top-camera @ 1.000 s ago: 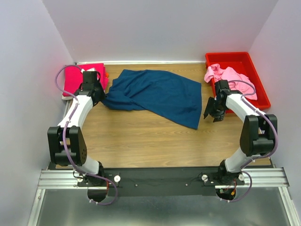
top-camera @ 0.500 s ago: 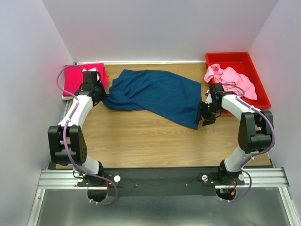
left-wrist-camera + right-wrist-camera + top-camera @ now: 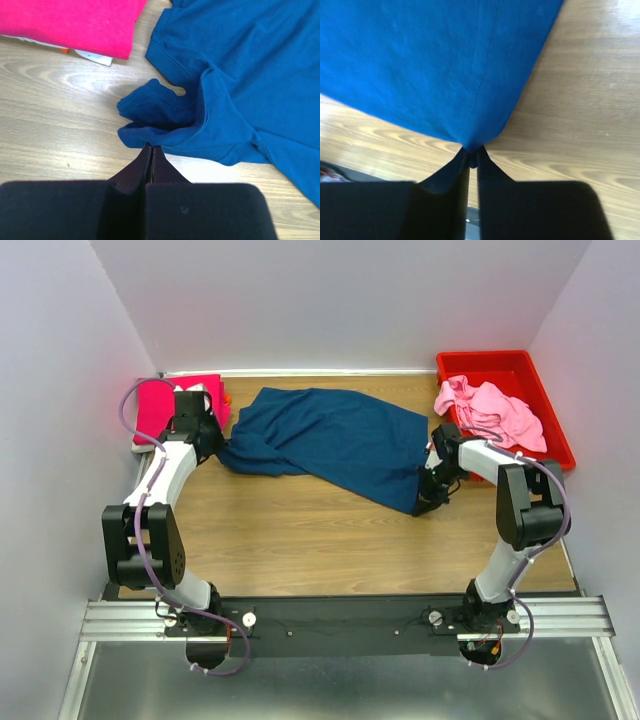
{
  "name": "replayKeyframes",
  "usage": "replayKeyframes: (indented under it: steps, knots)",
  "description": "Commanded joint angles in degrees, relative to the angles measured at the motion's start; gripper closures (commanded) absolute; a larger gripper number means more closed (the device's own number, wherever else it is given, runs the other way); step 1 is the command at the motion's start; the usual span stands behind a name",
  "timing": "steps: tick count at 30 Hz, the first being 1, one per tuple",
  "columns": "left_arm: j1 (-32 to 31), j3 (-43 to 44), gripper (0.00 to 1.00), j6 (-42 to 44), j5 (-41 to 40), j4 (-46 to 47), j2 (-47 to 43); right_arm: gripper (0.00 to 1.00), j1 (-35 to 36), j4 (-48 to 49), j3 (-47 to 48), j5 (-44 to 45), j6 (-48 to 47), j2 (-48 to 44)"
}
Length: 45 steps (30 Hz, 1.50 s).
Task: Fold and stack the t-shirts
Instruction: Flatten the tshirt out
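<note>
A navy blue t-shirt (image 3: 330, 440) lies spread across the middle of the wooden table, print not showing. My left gripper (image 3: 212, 448) is shut on its bunched left edge (image 3: 160, 132), the fingertips (image 3: 151, 148) pinching the hem. My right gripper (image 3: 425, 502) is shut on the shirt's near right corner (image 3: 472, 145), cloth caught between the tips. A folded magenta t-shirt (image 3: 165, 405) lies at the far left, also seen in the left wrist view (image 3: 70, 22). A crumpled light pink t-shirt (image 3: 490, 405) sits in the red bin.
The red plastic bin (image 3: 540, 375) stands at the far right corner. White walls close in the table at the left, back and right. Bare wood (image 3: 300, 535) stretches between the navy shirt and the arm bases.
My right gripper moved left from beside the bin to the navy shirt's near right corner and closed on it. The left gripper and the shirts stayed put.
</note>
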Motion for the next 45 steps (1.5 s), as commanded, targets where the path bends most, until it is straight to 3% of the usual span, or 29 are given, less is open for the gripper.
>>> replayKeyframes:
  steps: [1, 8, 13, 18, 24, 30, 34, 45]
  knots:
    - [1.07, 2.44, 1.00, 1.76, -0.20, 1.89, -0.14, 1.00, 0.19, -1.53, 4.70, 1.05, 0.82, 1.20]
    - [1.42, 9.12, 1.00, 4.49, -0.47, 4.35, -0.32, 1.00, -2.01, -10.23, 28.58, 7.21, 2.75, 1.63]
    - [1.42, 16.49, 1.00, 6.07, -5.03, 6.54, -0.14, 1.00, -6.14, -16.99, 48.86, 7.13, 2.93, 6.72]
    - [1.69, 22.74, 1.00, 4.58, -7.58, 7.78, 1.00, 1.00, -7.54, -21.14, 61.45, 5.81, 3.02, 11.20]
    - [1.86, 30.12, 1.00, 3.61, -7.50, 7.52, 3.02, 0.99, -9.29, -20.80, 68.42, 4.14, 4.60, 11.56]
    - [1.86, 35.75, 1.00, 3.35, -5.92, 12.16, 1.71, 1.00, -9.31, -9.99, 71.59, 7.99, 4.34, 5.86]
    - [1.78, 38.21, 1.00, 3.69, -5.04, 18.92, -2.85, 1.00, -9.31, -2.35, 71.42, 11.07, 3.37, 0.59]
    - [1.77, 33.21, 1.00, 3.78, -7.67, 29.57, -20.78, 0.99, -9.31, 17.07, 64.48, 15.56, -2.87, -15.15]
